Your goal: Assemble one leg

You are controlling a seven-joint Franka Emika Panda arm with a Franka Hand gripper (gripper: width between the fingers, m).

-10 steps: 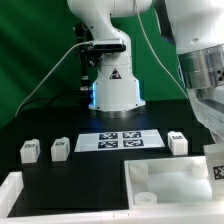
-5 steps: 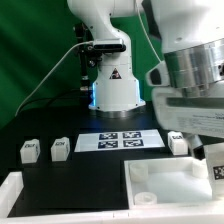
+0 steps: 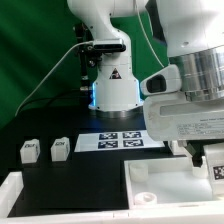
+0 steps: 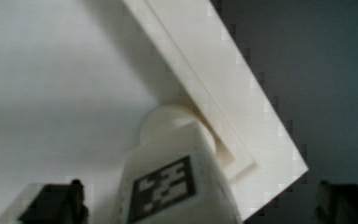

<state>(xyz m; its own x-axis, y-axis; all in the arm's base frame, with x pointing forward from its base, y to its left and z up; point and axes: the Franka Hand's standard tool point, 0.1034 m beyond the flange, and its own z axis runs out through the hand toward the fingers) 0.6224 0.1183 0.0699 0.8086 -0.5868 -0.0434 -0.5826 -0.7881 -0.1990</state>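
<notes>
Three legs I count: two legs (image 3: 29, 150) (image 3: 60, 148) side by side on open table (image 3: 70, 172) at the exterior view's left, one leg (image 4: 163, 185) touching the tray (image 3: 150, 168) rim, my claw (image 4: 201, 203) spread wide around it.

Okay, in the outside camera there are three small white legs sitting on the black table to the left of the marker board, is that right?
Not quite: two, not three. The exterior view shows only the outer leg and the inner leg on the table on the exterior view's left of the marker board.
</notes>
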